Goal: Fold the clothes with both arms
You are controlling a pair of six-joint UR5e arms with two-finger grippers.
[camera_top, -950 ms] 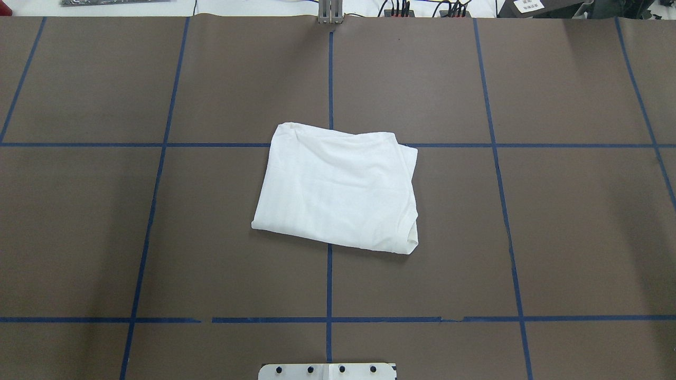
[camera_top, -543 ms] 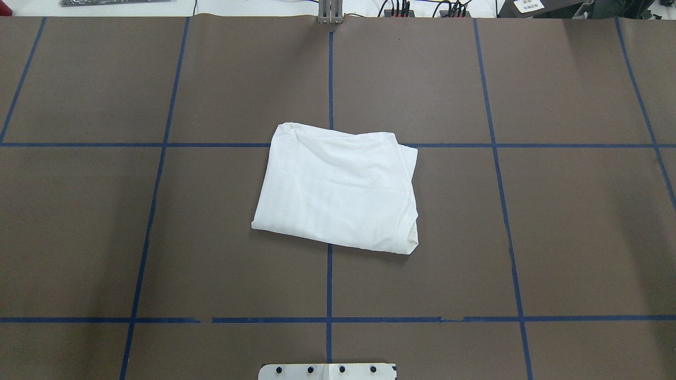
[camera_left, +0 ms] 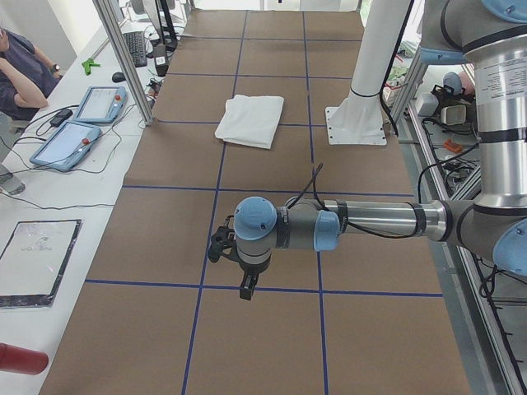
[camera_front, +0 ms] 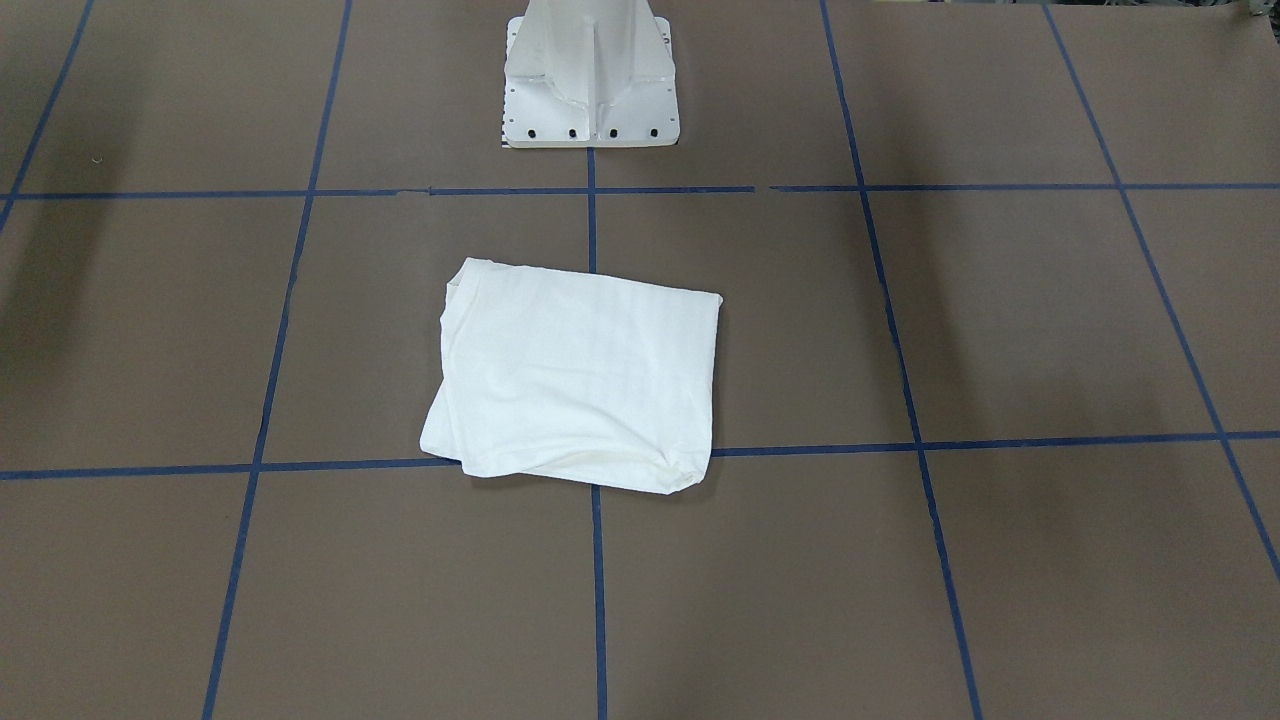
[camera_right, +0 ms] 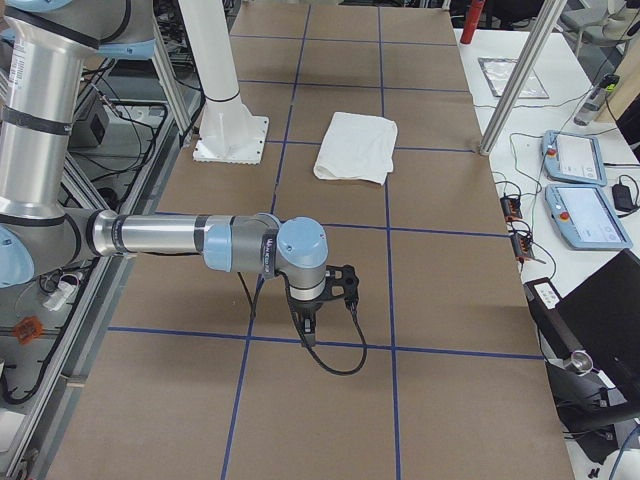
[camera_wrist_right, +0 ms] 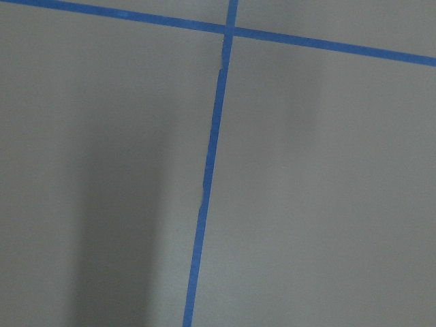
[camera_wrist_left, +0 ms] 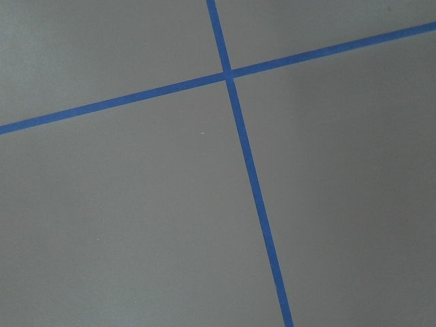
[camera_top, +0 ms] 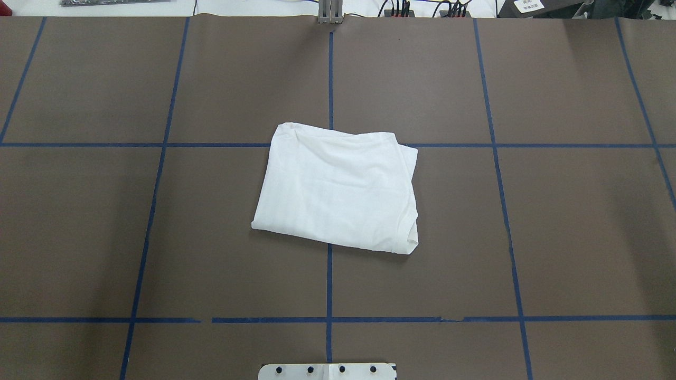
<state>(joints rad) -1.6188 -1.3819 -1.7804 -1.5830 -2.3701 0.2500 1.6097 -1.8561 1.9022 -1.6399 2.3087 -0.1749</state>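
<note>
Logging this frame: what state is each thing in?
T-shirt: folded into a rough rectangle, lying on the table, nothing touching it.
Left pincer: over bare table, far from the T-shirt; open or shut cannot be told.
Right pincer: over bare table, far from the T-shirt; open or shut cannot be told.

A folded white T-shirt [camera_front: 575, 375] lies near the white pedestal [camera_front: 590, 85].

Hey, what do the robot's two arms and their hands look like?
Both the left arm and right arm are silver-grey tubes with light blue joint caps and black cables. The left hand and right hand are black.
</note>
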